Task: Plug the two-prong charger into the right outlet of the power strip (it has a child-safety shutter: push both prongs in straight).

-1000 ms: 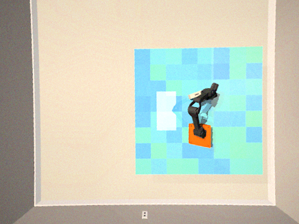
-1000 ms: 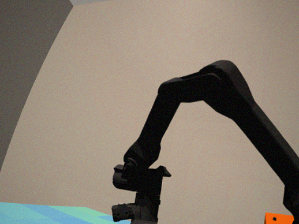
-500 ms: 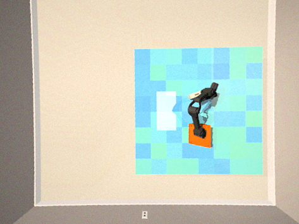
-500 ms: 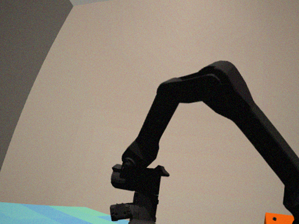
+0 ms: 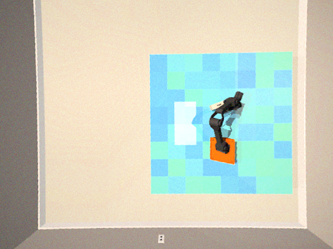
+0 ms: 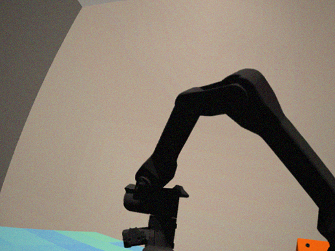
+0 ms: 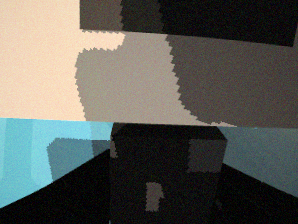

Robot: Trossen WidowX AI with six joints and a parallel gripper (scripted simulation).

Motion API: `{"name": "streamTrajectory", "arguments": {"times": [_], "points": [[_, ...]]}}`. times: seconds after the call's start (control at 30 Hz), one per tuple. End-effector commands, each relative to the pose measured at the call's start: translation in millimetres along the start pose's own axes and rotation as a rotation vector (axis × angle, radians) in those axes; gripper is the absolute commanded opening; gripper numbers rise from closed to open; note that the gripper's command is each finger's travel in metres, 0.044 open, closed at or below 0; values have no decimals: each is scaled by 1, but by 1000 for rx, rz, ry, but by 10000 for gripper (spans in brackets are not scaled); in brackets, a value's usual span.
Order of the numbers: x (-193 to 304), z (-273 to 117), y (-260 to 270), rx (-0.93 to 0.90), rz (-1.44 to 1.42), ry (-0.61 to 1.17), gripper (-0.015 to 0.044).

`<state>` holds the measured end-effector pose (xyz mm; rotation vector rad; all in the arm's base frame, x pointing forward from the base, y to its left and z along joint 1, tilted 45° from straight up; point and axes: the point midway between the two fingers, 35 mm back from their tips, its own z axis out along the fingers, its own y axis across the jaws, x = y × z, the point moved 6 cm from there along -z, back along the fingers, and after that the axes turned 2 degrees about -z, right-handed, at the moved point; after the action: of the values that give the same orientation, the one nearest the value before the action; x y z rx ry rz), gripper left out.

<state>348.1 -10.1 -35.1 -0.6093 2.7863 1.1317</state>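
The black charger (image 7: pixel 167 185) is between the fingers of my gripper (image 7: pixel 153 160), which is shut on it. Its front end meets the lower edge of the beige power strip (image 5: pixel 214 106) (image 7: pixel 30 75) in the wrist view. No prongs show there, and I cannot tell whether they are in slots. A dark panel (image 7: pixel 100 15) on the strip's face is cut off by the top of the wrist view. Shadows cover much of the strip, and I cannot tell which outlet is in front of the charger. In the exterior view the fingertips, charger and strip are out of frame.
The arm stands on an orange base plate (image 5: pixel 230 158) (image 6: pixel 311 248) on a blue and green patchwork mat (image 5: pixel 273 169) (image 6: pixel 7 238). A bright white patch (image 5: pixel 184 134) lies left of the arm in the top view. A small wall socket (image 5: pixel 161 238) is far off.
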Motion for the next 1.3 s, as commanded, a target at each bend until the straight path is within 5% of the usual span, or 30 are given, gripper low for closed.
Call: {"name": "streamTrajectory", "arguments": {"times": [0.0, 1.27], "points": [[-4, -1, 0, 2, -4, -7, 0], [-19, 0, 0, 2, -4, -8, 0]]}}
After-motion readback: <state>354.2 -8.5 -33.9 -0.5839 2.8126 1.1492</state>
